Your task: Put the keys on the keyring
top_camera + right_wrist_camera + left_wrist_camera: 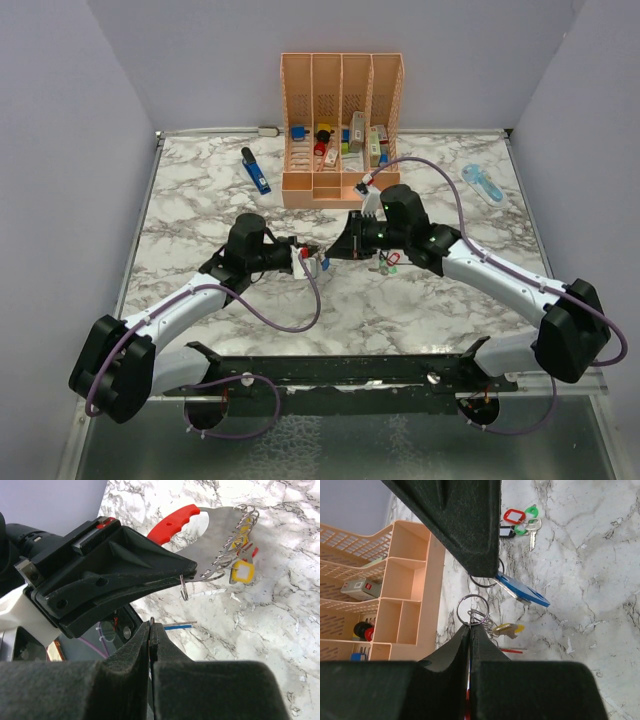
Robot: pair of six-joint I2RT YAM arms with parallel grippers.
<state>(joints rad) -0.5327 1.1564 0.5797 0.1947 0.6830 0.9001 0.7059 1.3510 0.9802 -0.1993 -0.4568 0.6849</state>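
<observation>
My left gripper point(303, 258) is shut on the keyring point(220, 535), an oval loop with a red half point(175, 522) and a grey half, held edge-on above the table. Several small wire rings and yellow-tagged keys point(242, 572) hang along its grey edge. My right gripper point(482, 572) faces it, tip to tip, and is shut on a blue-tagged key point(522, 590) by its wire ring. A few more keys with red point(514, 516) and green point(532, 512) tags lie on the marble just past the grippers.
A peach desk organizer point(340, 130) with small items stands at the back centre. A blue pen-like tool point(255, 170) lies to its left. A pale blue oblong gadget point(482, 183) lies at the back right. Grey walls close in the table.
</observation>
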